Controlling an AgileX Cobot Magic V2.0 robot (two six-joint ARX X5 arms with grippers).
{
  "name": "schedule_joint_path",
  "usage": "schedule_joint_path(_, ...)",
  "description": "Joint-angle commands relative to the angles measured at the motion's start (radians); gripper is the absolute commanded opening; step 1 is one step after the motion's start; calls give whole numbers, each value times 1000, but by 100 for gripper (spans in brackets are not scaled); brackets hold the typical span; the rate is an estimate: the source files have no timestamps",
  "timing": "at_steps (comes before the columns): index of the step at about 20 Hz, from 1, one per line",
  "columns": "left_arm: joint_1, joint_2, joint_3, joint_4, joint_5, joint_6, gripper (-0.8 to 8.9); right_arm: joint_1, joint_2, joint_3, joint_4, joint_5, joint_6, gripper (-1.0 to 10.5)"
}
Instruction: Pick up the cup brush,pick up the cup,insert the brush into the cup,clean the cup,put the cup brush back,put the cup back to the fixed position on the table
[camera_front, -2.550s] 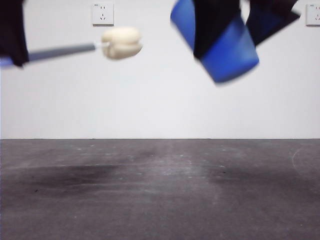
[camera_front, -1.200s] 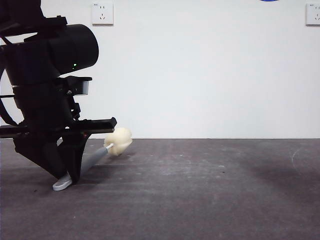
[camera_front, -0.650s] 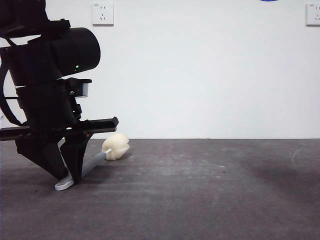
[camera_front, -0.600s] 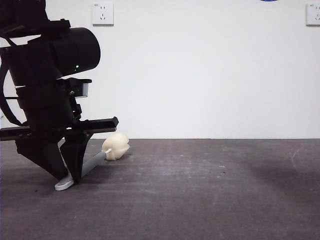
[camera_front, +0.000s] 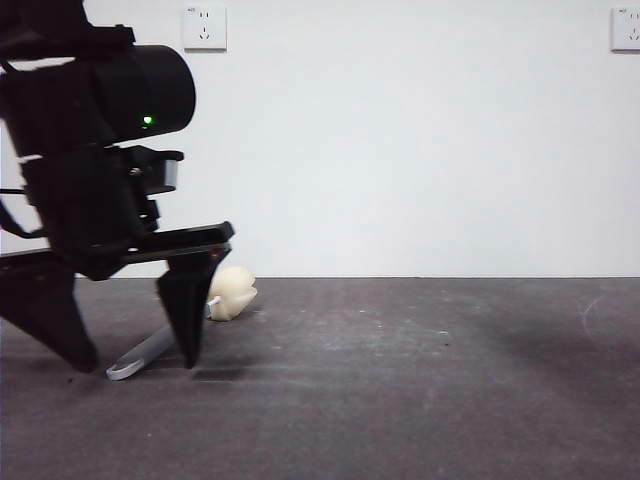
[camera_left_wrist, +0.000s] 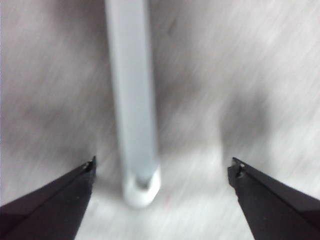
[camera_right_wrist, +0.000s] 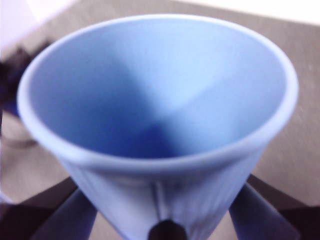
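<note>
The cup brush lies on the table (camera_front: 400, 390) at the left, its grey handle (camera_front: 145, 352) flat and its cream sponge head (camera_front: 232, 292) toward the wall. My left gripper (camera_front: 137, 362) stands open astride the handle, jaws apart and not touching it. In the left wrist view the handle (camera_left_wrist: 132, 100) and its white loop end (camera_left_wrist: 141, 185) lie between the open left gripper (camera_left_wrist: 162, 165). My right gripper (camera_right_wrist: 160, 212) is shut on the blue ribbed cup (camera_right_wrist: 160, 100), held with its mouth toward the camera. Cup and right arm are out of the front view.
A white wall with two sockets, one at the left (camera_front: 205, 27) and one at the right (camera_front: 627, 28), stands behind the table. The bulky left arm (camera_front: 95, 170) fills the left side of the front view.
The left gripper brought the brush down to the table and has opened its jaws, letting go of the handle. The cup has risen out of the front view.
</note>
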Motion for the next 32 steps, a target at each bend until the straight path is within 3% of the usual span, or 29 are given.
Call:
schedule_joint_path(1, 2, -67, 2, -32, -5, 46, 442, 2, 26, -30, 72, 7, -22, -12)
schedule_joint_path(8, 1, -423, 10, -117, -2, 130, 441, -22, 201, -217, 451, 63, -99, -12)
schedule_joint_path(11, 2, -590, 10, -208, -2, 150, 441, -56, 291, -322, 682, 109, -98, -12)
schedule_joint_path(16, 1, -794, 10, -301, 6, 149, 441, -125, 508, -401, 942, 105, -97, -12)
schedule_joint_path(24, 1, -891, 10, -419, 35, 148, 441, -220, 859, -401, 1293, 70, -75, -12)
schedule_joint_path(26, 1, -891, 10, -419, 47, 148, 441, -242, 909, -401, 1364, 23, -75, -12)
schedule_joint_path(32, 2, -891, 10, -417, 45, 149, 441, -301, 1007, -401, 1452, -29, -74, -12)
